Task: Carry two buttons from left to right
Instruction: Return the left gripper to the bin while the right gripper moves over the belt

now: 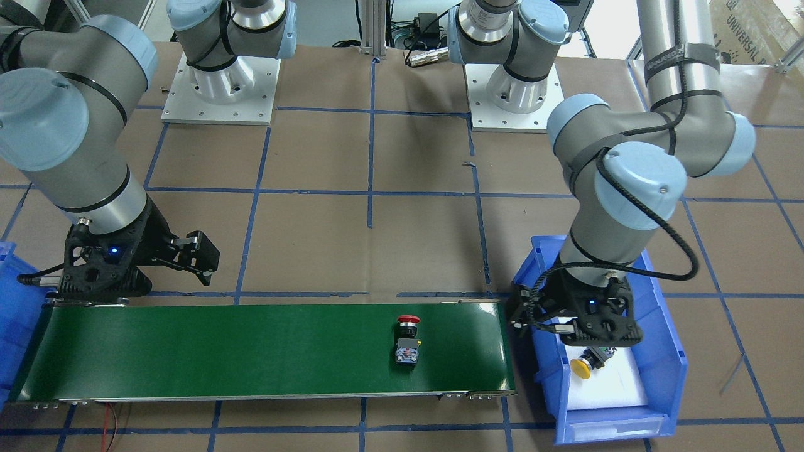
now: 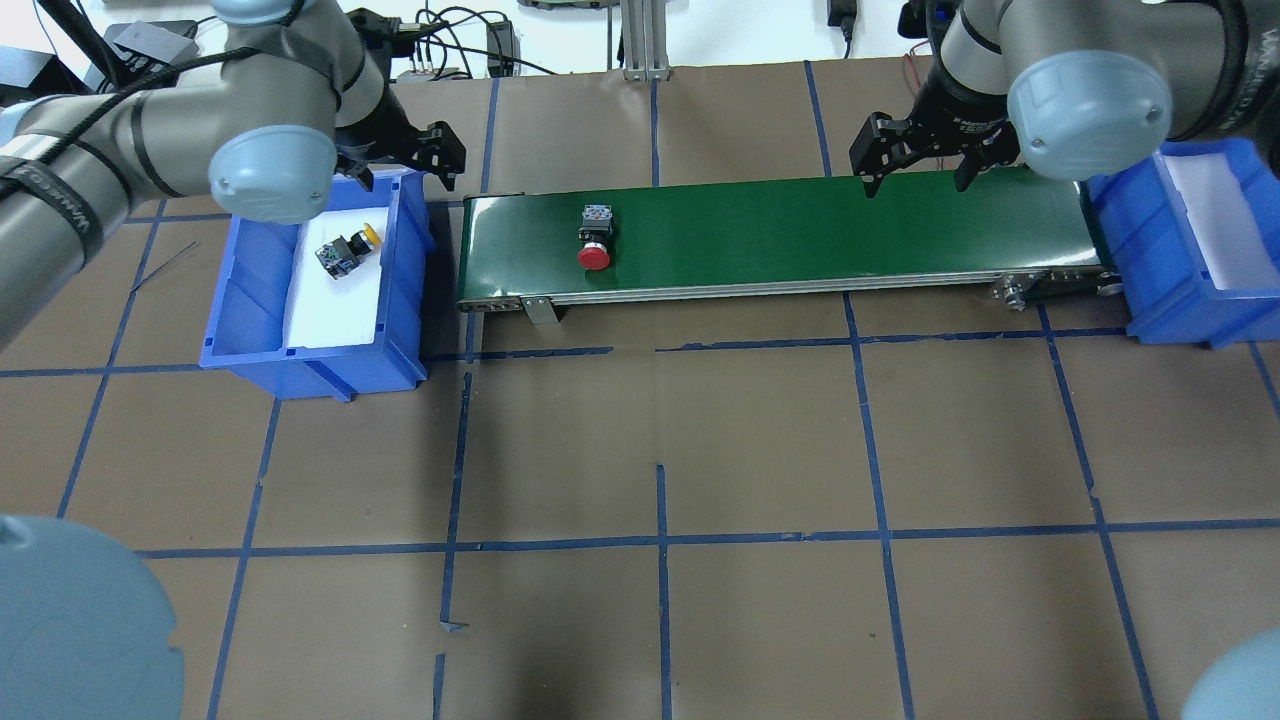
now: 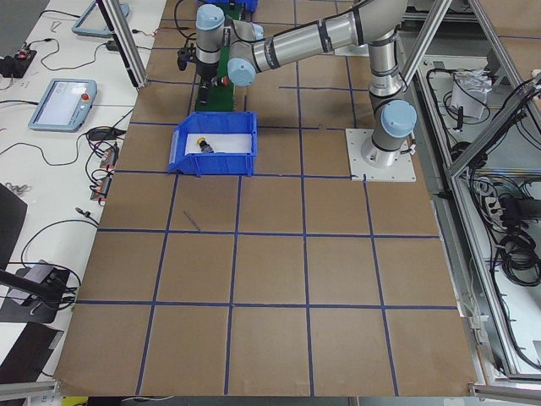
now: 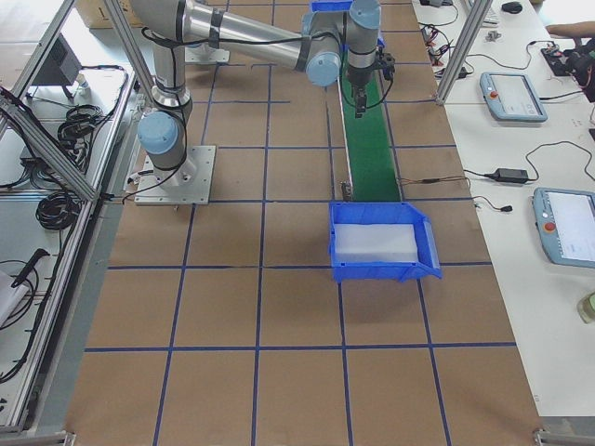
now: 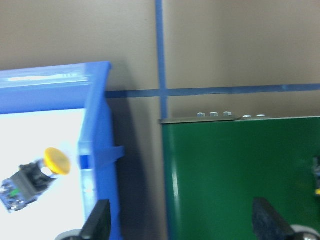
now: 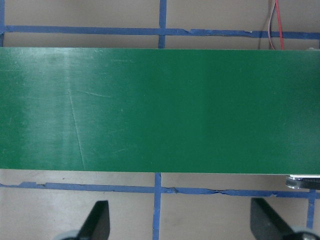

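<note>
A red-capped button [image 2: 594, 240] lies on its side on the green conveyor belt [image 2: 800, 230], near the belt's left end; in the front-facing view it is the red button [image 1: 407, 342]. The yellow button [image 2: 347, 250] lies on the white liner inside the left blue bin [image 2: 250, 300], and the left wrist view shows it [image 5: 35, 175] too. My left gripper [image 2: 405, 165] hangs open and empty over the bin's belt-side wall. Over the belt's right part, my right gripper [image 2: 915, 180] is open with only bare belt under it [image 6: 182, 227].
A second blue bin [image 2: 1180, 250] with a white liner stands at the belt's right end with nothing in it. Both arm bases [image 1: 220, 88] sit on white plates behind the belt. Brown paper with blue tape lines covers the table.
</note>
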Motion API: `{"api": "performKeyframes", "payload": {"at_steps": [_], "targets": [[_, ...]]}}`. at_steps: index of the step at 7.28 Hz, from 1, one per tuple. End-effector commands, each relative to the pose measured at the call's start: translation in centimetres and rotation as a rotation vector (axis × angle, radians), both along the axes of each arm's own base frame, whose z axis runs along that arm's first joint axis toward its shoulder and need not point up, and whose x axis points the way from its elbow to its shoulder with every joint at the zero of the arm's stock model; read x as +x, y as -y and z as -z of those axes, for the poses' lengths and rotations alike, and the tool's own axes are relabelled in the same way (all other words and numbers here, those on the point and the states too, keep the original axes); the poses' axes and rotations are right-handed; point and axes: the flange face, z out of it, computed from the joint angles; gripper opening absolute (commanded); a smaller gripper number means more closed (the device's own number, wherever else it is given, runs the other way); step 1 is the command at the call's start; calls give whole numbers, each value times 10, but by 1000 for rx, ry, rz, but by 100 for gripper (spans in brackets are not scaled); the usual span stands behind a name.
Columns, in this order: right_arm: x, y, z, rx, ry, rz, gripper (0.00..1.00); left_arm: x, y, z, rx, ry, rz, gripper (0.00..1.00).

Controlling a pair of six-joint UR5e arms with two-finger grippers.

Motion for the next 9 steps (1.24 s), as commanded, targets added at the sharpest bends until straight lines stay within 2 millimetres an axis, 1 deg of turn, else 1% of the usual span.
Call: {"api": "performKeyframes", "payload": {"at_steps": [1,2,3,4,6,7,8,9], "targets": [[18,4,-2,-13,1,-30,100,55,1,-6,16,19,49,100],[37,10,-1,-14,0,-60,100,77,5,5,33,16,32,100],[51,16,5,-10,-5,-81,100,86,6,9,39,17,35,92],[52,19,14,5,-4,-86,100,87,6,6,36,30,68,91],[52,24,34,36,-6,-77,100,90,7,6,33,86,280,92],[53,27,32,23,1,-68,100,90,7,7,38,97,350,92],[53,32,41,17,9,-8,100,90,6,12,50,117,469,92],[53,42,50,-13,7,0,100,91,7,15,48,136,542,92]]}}
